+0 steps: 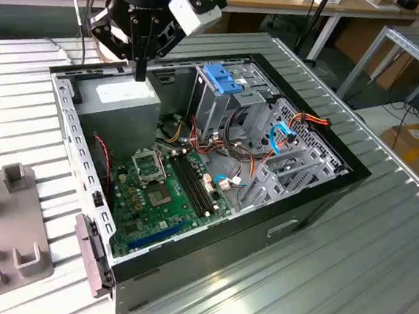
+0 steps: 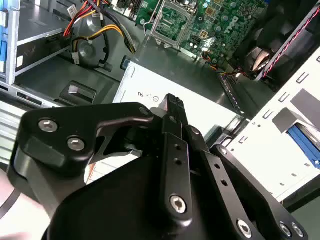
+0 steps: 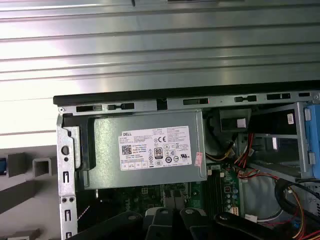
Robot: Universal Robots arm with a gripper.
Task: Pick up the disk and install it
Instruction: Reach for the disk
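In the exterior view, I am hovering my gripper (image 1: 138, 71) just above the grey power supply (image 1: 122, 104) inside the open computer case (image 1: 355, 171). My fingers are pressing together on nothing, so I am carrying no load. The drive cage (image 1: 228, 107) with its blue latch (image 1: 222, 77) is standing well apart from my fingertips, toward the exterior view's right. The grey fixture (image 1: 4, 238) is sitting on the table (image 1: 375, 282) outside the case, at the exterior view's left. In the second wrist view, my fingers (image 2: 173, 112) are pointing at the power supply's white label (image 2: 210, 107) with nothing lying between them. Beyond the pale chassis wall (image 2: 270, 150) a blue strip (image 2: 306, 142) is showing, which may be the carrier frame of the disk, though I cannot confirm it. In the first wrist view, the power supply (image 3: 150, 150) is lying directly under the camera, and the bay of the drive cage (image 3: 277, 136) is appearing unoccupied. I am judging the task to be at its start. The pick-up is not yet done, the installation is not yet done, and I cannot tell for certain where the disk is lying.
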